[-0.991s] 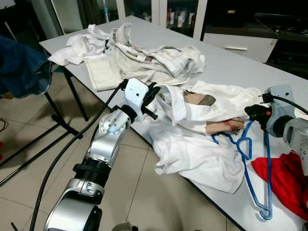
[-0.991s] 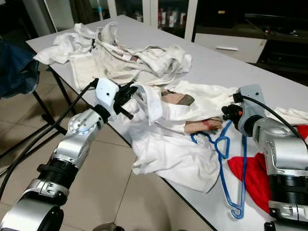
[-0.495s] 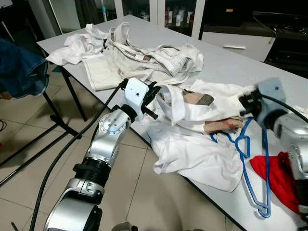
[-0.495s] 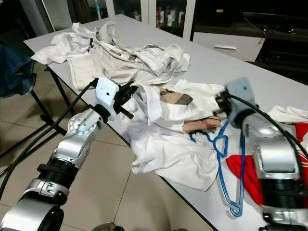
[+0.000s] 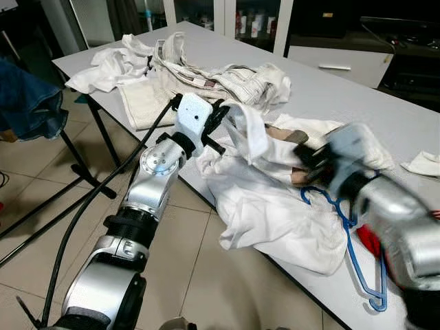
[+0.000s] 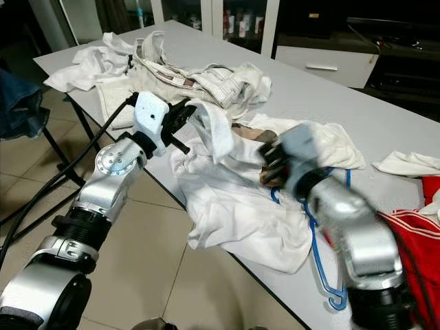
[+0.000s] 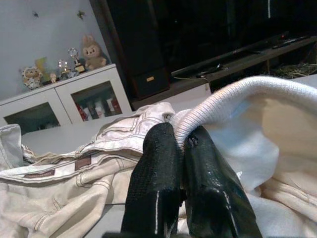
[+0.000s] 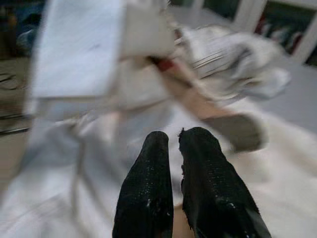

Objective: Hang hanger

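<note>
A long pale grey rectangular table [image 5: 323, 96] runs from ten o'clock toward four o'clock on thin black metal legs [image 5: 106, 141]. Beige glossy floor tiles [image 5: 206, 275] with dark grout lines cover the ground at seven o'clock. At twelve o'clock stands a white glass-fronted cabinet [image 5: 261, 20] with small items inside. A low white drawer unit [image 5: 337, 65] sits at one o'clock beneath a dark recess.
</note>
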Motion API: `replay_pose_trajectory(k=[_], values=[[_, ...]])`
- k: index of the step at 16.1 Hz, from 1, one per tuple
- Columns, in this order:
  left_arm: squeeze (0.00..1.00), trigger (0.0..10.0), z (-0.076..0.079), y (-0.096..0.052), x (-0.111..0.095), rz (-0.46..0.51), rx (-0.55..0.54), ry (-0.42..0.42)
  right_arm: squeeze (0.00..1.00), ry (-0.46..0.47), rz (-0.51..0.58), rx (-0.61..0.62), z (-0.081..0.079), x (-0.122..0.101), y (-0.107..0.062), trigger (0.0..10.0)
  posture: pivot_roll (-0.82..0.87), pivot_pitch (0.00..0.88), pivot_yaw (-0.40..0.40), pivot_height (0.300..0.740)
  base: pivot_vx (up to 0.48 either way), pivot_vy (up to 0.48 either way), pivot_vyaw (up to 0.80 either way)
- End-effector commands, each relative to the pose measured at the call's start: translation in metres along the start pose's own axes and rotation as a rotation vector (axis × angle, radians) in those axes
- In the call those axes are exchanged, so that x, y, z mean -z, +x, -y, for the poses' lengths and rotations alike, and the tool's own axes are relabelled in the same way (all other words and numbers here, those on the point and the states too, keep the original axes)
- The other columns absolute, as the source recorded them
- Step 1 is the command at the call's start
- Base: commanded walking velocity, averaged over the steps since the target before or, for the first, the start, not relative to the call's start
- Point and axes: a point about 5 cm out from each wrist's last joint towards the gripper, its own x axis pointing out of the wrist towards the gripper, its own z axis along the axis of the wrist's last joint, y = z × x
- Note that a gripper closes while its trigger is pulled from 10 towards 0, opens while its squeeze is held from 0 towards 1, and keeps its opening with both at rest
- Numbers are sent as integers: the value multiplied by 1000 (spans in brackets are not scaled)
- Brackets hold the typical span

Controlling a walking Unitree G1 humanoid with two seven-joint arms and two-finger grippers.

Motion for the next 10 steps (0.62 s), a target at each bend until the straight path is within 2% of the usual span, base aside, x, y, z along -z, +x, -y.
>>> replay_pose_trajectory(k=[1,3,4,7,9,10], values=[[0,10000,-7,3,-6,18,-7,12,0,7,3,5,-4,-2,0,10000,-37,2,65,723,0,0,0],[0,10000,-5,4,-7,23,-1,14,0,55,17,-8,-20,-4,7,10000,-33,2,68,723,0,0,0],[0,10000,-5,5,-7,25,2,15,996,97,38,1,-28,-11,11,10000,-32,0,69,723,0,0,0],[0,10000,-4,4,-5,23,7,16,1000,116,55,26,-27,-17,12,10000,-31,0,70,723,0,0,0],[0,10000,-3,4,-3,18,9,16,1000,136,76,-7,-31,-24,7,10000,-33,0,69,723,0,0,0],[0,10000,-3,3,-3,17,10,17,1000,116,58,-16,-32,-24,4,10000,-34,2,69,723,0,0,0]])
